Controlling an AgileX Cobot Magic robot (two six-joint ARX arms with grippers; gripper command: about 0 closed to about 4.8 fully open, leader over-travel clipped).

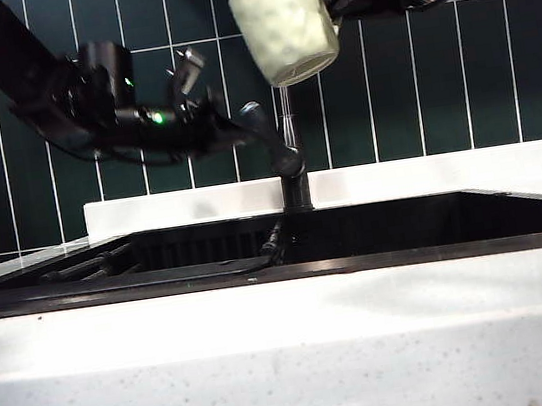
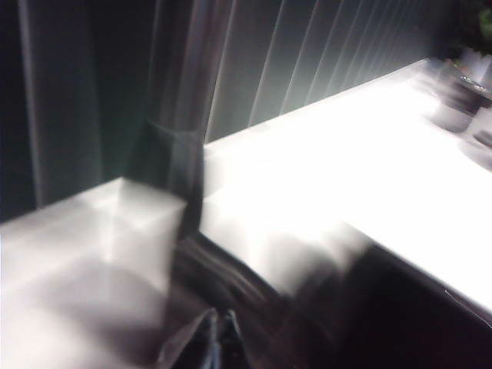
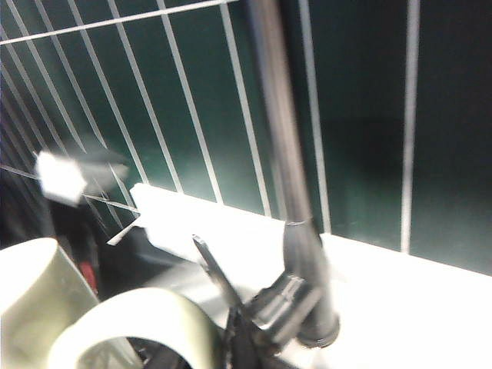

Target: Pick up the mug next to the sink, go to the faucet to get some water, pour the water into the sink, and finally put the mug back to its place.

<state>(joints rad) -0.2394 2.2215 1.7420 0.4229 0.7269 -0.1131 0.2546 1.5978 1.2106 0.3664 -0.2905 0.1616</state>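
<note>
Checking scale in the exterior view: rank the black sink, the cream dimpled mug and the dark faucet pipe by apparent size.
1. Wide black rectangular sink, spanning the frame.
2. Cream dimpled ceramic mug and slim dark-metal faucet pipe: unsure; the mug looks bulkier, the pipe taller.

A white speckled countertop (image 1: 293, 361) fills the foreground of the exterior view and runs back around a wide black sink (image 1: 289, 261) sunk into it. The sink's dark rim forms a long band across the counter. Behind the basin, a low white ledge (image 1: 428, 173) meets a wall of dark green tiles (image 1: 465, 75). The faucet (image 1: 290, 150), a slim dark upright pipe, stands on its dark base at the sink's rear edge, near the middle. In the left wrist view, blurred objects (image 2: 460, 104) stand on the counter's far end, too smeared to identify.
</note>
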